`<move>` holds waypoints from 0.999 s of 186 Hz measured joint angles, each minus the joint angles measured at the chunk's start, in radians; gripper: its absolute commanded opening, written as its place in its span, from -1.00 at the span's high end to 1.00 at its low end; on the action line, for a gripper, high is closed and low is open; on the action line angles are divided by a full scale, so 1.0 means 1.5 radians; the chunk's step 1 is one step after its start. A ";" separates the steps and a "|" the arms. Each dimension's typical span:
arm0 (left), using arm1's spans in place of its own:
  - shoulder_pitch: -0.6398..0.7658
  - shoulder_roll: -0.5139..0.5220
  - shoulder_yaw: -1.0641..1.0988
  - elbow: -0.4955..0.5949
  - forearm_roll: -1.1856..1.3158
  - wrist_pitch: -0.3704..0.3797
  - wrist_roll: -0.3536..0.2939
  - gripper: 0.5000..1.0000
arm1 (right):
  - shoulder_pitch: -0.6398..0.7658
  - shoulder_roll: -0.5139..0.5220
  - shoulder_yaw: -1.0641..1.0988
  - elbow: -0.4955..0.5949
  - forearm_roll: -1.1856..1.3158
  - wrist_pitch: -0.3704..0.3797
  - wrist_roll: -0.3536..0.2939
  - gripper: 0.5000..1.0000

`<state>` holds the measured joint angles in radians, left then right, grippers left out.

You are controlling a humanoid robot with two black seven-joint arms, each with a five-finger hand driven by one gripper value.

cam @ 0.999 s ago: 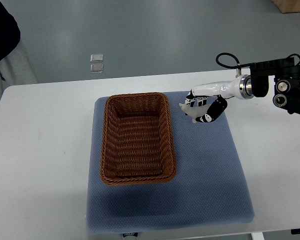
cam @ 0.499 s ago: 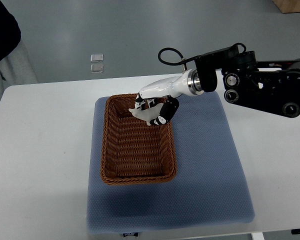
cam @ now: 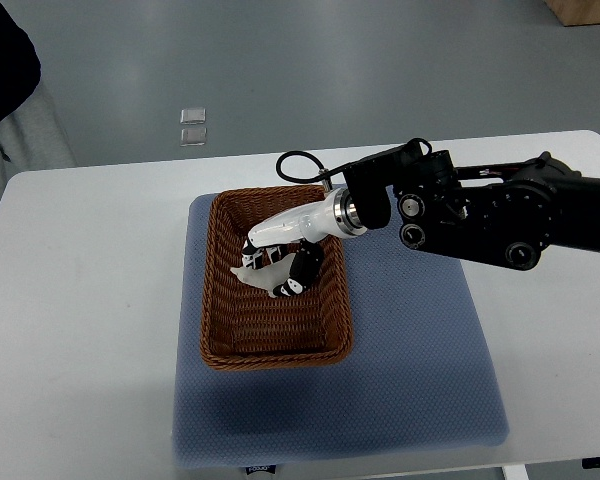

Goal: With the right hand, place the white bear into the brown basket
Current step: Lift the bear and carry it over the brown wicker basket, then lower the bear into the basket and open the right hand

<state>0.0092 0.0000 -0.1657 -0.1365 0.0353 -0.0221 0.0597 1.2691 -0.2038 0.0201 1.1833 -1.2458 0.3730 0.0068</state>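
The brown wicker basket point(cam: 220, 330) sits on the left half of a blue mat point(cam: 410, 360). My right hand point(cam: 278, 262) reaches in from the right and hangs over the middle of the basket, its fingers curled around the white bear point(cam: 257, 273). The bear shows as a small white shape under the palm, low inside the basket; whether it touches the floor of the basket I cannot tell. My left arm does not show.
The mat lies on a white table point(cam: 80, 300). A person in dark and grey clothing point(cam: 10, 90) stands at the top left corner, beyond the table. A small light object point(cam: 193, 126) lies on the floor behind the table.
My right hand has carried the white bear leftward from above the mat beside the basket, past the basket's far right corner, to over its middle, and lower.
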 measured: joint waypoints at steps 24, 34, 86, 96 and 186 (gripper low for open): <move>0.000 0.000 0.000 0.000 0.000 0.000 0.000 -1.00 | -0.010 0.021 -0.001 -0.017 -0.004 0.000 0.001 0.91; 0.000 0.000 0.000 0.000 0.000 0.000 0.000 -1.00 | -0.012 0.027 -0.001 -0.021 -0.005 0.000 0.001 0.91; 0.000 0.000 0.000 0.000 0.000 0.000 0.000 -1.00 | -0.028 0.045 -0.015 -0.033 -0.010 0.000 0.001 0.88; 0.000 0.000 0.000 0.000 0.000 0.000 0.000 -1.00 | -0.028 0.045 -0.017 -0.034 -0.010 0.000 0.001 0.87; 0.000 0.000 0.000 0.000 0.000 0.000 0.000 -1.00 | -0.029 0.046 -0.019 -0.036 -0.016 -0.005 0.001 -0.42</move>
<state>0.0092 0.0000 -0.1657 -0.1365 0.0353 -0.0220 0.0595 1.2261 -0.1352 -0.0077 1.1293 -1.2701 0.3651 0.0077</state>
